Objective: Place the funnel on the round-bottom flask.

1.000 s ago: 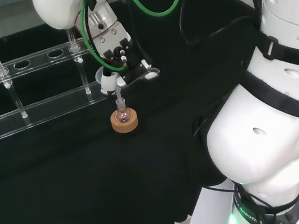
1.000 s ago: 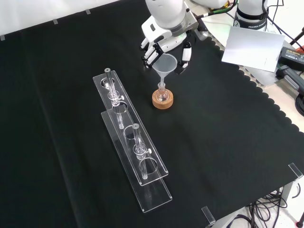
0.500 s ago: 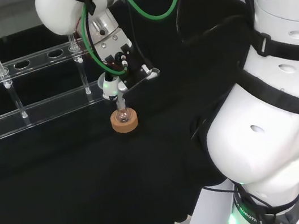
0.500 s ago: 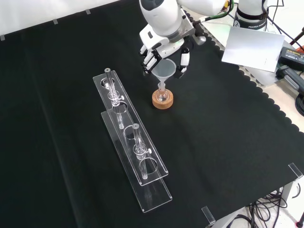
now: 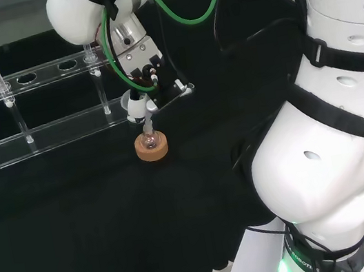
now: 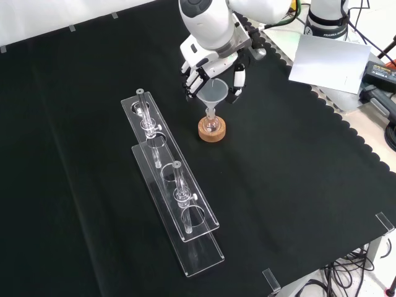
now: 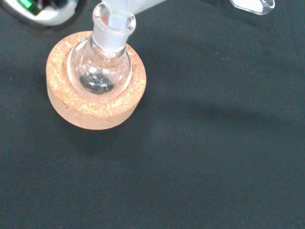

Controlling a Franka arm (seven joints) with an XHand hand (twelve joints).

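Black-cloth bench [image 6: 297, 185], toward its far edge: your hand [image 6: 213, 60] is curled round the funnel [image 6: 213, 93], stem pointing straight down into the round-bottom flask [image 6: 211, 124] neck, flask upright on cork ring [image 6: 211, 131] directly below

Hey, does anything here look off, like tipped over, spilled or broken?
Nothing stands out. The round-bottom flask sits upright in its cork ring, the funnel stem is in its neck, held by the hand, and the cloth looks dry.

Grainy cork stand [image 7: 95, 102] (rough, matt), glossy clear-glass flask [image 7: 101, 67], matt cloth [image 7: 214, 157].
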